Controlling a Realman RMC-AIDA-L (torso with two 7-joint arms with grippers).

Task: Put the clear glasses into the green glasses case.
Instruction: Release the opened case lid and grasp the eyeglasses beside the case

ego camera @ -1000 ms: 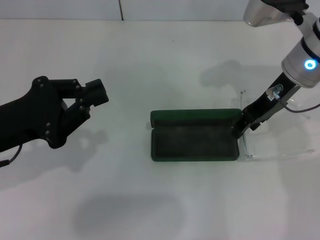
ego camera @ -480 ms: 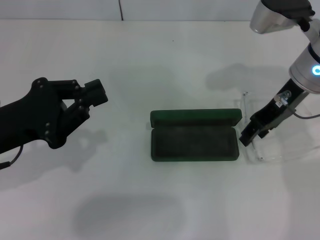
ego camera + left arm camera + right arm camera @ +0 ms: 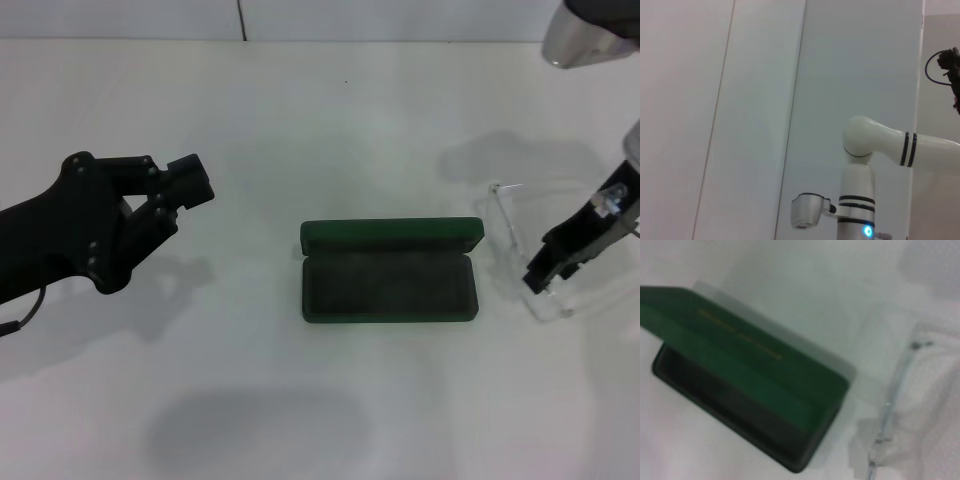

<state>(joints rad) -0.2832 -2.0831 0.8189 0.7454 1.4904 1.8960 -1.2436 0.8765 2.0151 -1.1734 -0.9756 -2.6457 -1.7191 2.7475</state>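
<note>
Clear glasses at the right end effector, open green case mid-bench

The green glasses case (image 3: 388,270) lies open in the middle of the white bench (image 3: 330,120), lid raised at the far side, its dark lining bare and nothing inside. The clear glasses (image 3: 530,250) are just to the right of the case, apart from it, one thin arm showing beside the case in the right wrist view (image 3: 890,400). The right end effector (image 3: 548,270) is down on the glasses' left edge, touching them; whether it is clenched on the frame cannot be told. The left end effector (image 3: 175,195) hangs nearly closed above the bench, well to the left of the case.
</note>
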